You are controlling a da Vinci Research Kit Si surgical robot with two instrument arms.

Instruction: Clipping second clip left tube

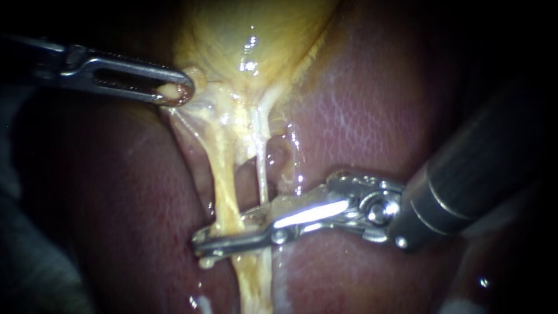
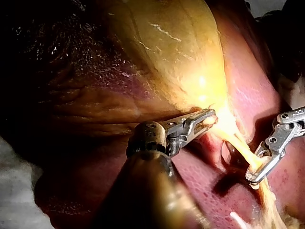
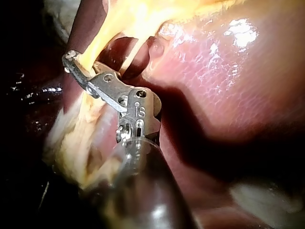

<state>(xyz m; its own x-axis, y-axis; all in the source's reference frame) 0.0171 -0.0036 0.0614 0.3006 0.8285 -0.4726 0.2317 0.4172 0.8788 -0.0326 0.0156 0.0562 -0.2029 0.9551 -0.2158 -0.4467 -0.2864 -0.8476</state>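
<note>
My left instrument (image 1: 177,92) comes in from the left, and its end effector is clenched on a fold of pale tissue at the narrow lower end of the gallbladder (image 1: 244,35). The left tube (image 1: 224,180), a thick yellow strand, runs down from there over the liver (image 1: 360,116). My right instrument (image 1: 209,241) reaches across from the right, and its end effector is closed around the left tube low on its length, one jaw on each side. A thinner whitish strand (image 1: 263,168) lies just beside the tube and meets the upper jaw. In the left wrist view the right instrument (image 2: 252,175) holds the same strand (image 2: 240,145).
</note>
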